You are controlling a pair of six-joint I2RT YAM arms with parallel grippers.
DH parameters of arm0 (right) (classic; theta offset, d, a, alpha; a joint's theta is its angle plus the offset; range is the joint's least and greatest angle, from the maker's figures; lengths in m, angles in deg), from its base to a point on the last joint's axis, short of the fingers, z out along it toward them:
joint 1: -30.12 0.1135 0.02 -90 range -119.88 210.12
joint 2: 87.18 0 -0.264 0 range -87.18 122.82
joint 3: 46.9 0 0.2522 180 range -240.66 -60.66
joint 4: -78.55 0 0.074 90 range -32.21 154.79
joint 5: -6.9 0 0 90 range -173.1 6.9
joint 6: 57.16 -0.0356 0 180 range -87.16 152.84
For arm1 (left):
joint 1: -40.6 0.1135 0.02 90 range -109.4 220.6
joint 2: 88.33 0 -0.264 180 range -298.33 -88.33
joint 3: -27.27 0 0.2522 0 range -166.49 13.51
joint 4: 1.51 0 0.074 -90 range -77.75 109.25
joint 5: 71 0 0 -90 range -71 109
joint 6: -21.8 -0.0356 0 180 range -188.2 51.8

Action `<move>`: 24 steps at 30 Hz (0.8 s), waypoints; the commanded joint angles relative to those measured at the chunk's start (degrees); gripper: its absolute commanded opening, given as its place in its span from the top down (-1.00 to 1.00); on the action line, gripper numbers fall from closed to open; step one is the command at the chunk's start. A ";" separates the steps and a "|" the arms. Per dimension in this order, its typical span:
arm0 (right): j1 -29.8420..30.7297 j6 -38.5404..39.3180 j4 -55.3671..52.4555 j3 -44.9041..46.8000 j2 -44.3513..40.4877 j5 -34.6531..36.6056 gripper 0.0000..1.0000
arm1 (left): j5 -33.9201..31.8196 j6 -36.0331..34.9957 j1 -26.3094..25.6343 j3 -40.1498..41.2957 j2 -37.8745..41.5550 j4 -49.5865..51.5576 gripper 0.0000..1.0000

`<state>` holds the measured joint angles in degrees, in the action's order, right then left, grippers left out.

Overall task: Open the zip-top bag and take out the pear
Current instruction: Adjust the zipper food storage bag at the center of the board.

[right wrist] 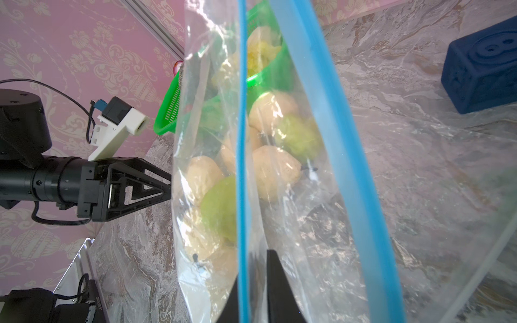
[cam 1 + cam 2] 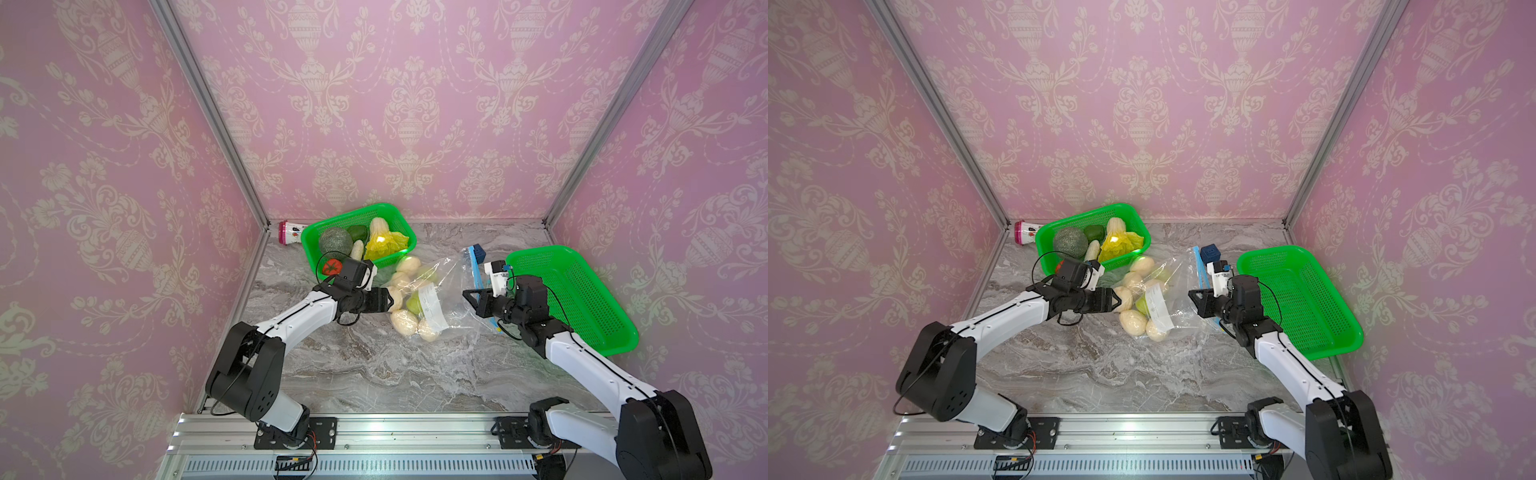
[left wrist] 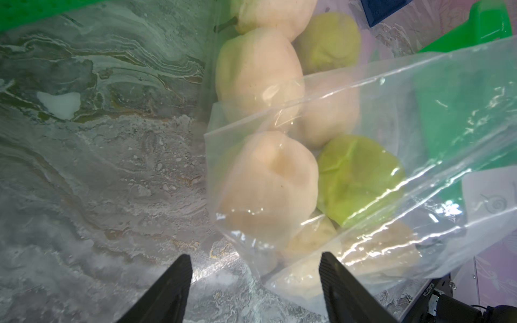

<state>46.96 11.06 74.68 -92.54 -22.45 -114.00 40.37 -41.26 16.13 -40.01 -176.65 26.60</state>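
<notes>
Clear plastic over everything that matters: zip-top bag point(image 2: 457, 291) slumped on its side on the table point(image 2: 374, 374), mouth toward the right hand point(image 1: 253, 268), sealed bottom toward the left hand point(image 3: 256, 260). Right hand pinched shut on one blue zip strip point(image 1: 242, 139), holding that lip raised. Second strip point(image 1: 335, 139) well apart from it, so mouth judged already open. Left hand spread wide and empty, just beside the bag's bottom corner; contact with the film not clear. Pears bunched at the closed end: cream pear point(image 3: 265, 190) and green pear point(image 3: 361, 179) behind film in the left wrist view. Uppermost ones inside or outside the film: cannot tell.

Likely trouble, as judgement:

- Thin strip slipping out of the pinch under a sideways tug, mouth falling shut.
- Raising the lip further with nothing pinning the bottom: whole bag dragged across the table, pears rolling in a heap.
- Closing the left hand from outside: film and fruit caught together, nothing freed.
- Reaching in through the mouth: long stretch of loose, crinkled plastic, easy snagging.
- Tipping the bag: several pears tumbling out at once, toward the vegetable basket point(image 2: 357, 211) or the empty green basket point(image 2: 590, 291).
</notes>
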 commanded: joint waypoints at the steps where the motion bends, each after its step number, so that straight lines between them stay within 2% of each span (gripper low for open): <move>1: -0.47 -1.68 1.67 1.52 -0.53 -0.18 0.73 | 3.99 3.03 0.28 0.84 -2.61 -8.10 -0.48; 6: -0.88 -2.76 3.16 2.26 -0.79 -0.52 0.73 | 6.44 4.38 0.13 2.42 -6.41 -14.95 -0.39; 9: -1.32 -2.96 3.57 2.52 -0.30 -1.09 0.73 | 7.49 4.79 -0.13 2.43 -8.62 -17.33 -0.25; 11: -1.54 -3.18 3.66 2.68 -0.32 -1.16 0.73 | 8.15 4.75 -0.39 2.52 -9.29 -18.88 -0.02; 15: -2.46 -3.42 3.89 2.95 -0.99 -1.36 0.73 | 7.36 3.69 -0.47 2.29 -7.52 -18.41 0.67; 18: -3.00 -3.94 5.55 3.74 -0.97 -2.39 0.74 | 7.08 1.13 -0.49 0.74 -5.04 -14.50 0.97; 22: -2.91 -5.40 10.31 5.38 0.50 -4.50 0.76 | 7.50 -1.32 -0.75 -2.92 -1.26 -8.32 1.00; 24: -2.95 -6.26 12.43 6.30 1.07 -4.65 0.69 | 7.64 -2.07 -1.14 -4.49 0.97 -5.59 1.00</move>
<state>44.19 6.69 81.89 -87.57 -22.39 -116.64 47.23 -40.30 15.74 -41.01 -180.17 16.46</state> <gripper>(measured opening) 0.145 0.064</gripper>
